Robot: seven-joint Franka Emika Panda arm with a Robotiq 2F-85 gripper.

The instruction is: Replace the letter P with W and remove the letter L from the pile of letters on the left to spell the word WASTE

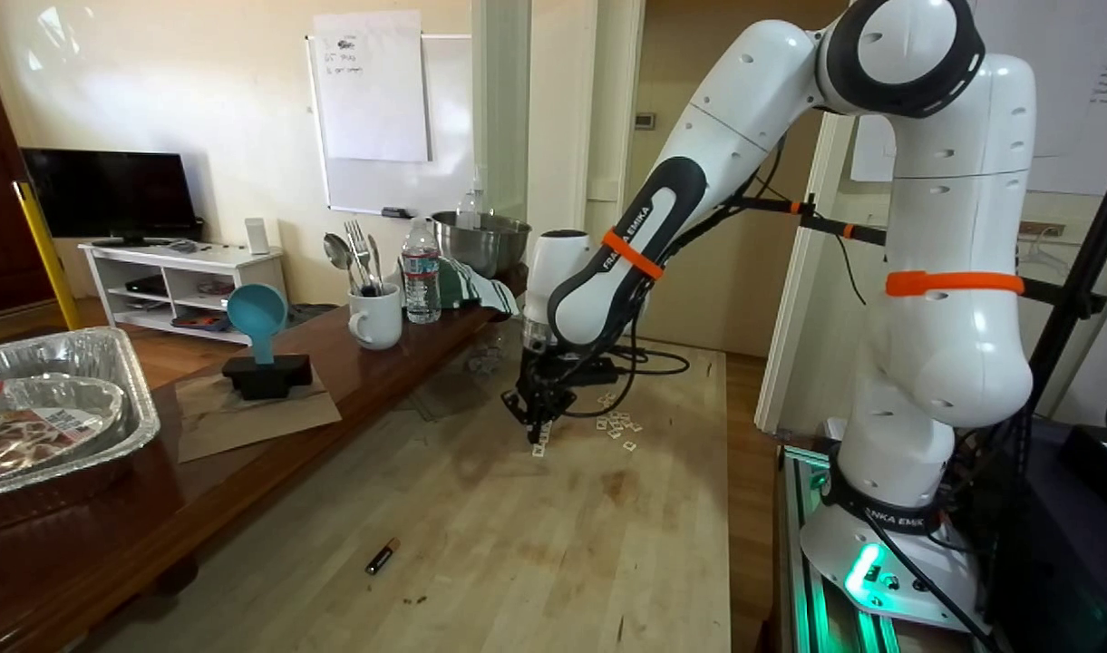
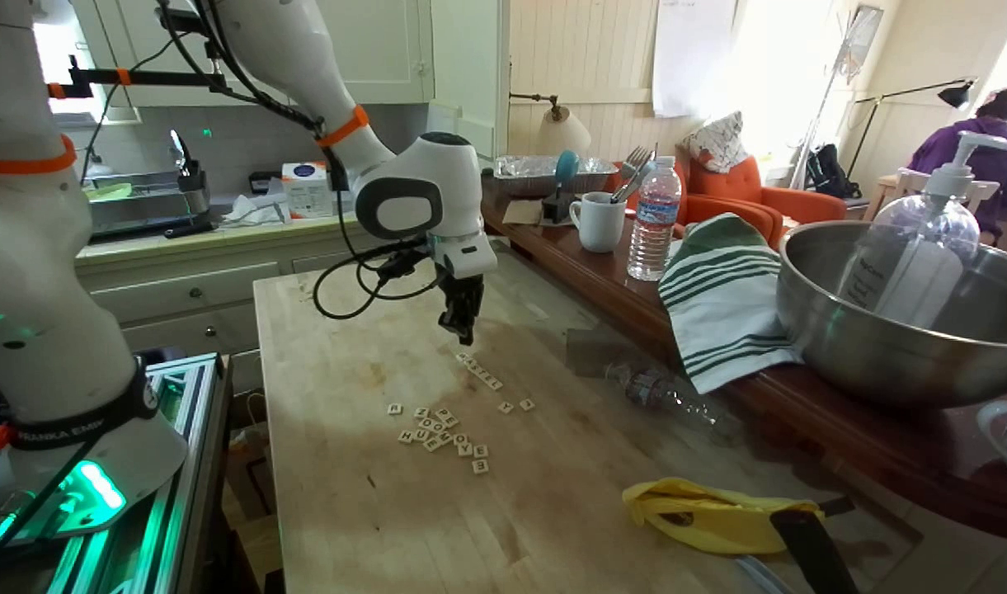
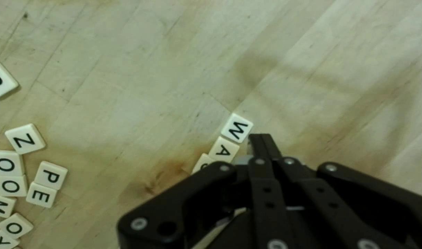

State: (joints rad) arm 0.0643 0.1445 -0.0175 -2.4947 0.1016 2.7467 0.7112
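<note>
In the wrist view a white W tile (image 3: pixel 237 128) sits at the end of a row, touching or nearly touching an A tile (image 3: pixel 224 149). A third tile (image 3: pixel 202 162) is partly hidden by my gripper. The row (image 2: pixel 480 373) also shows in both exterior views (image 1: pixel 539 449). My gripper (image 3: pixel 262 136) is shut and empty, its tips beside the W tile. It also shows in both exterior views (image 1: pixel 533 437) (image 2: pixel 467 340), low over the row's end. The P tile (image 3: pixel 51 175) lies next to an E tile (image 3: pixel 41 195) in the pile. I cannot make out an L tile.
The letter pile (image 2: pixel 445 433) lies beside the row. Two loose tiles (image 2: pixel 516 406) lie near the row's other end. A clear plastic bottle (image 2: pixel 660 392), a yellow item (image 2: pixel 709 516) and a battery (image 1: pixel 383 556) lie on the table. A raised wooden ledge (image 1: pixel 272 462) runs along one side.
</note>
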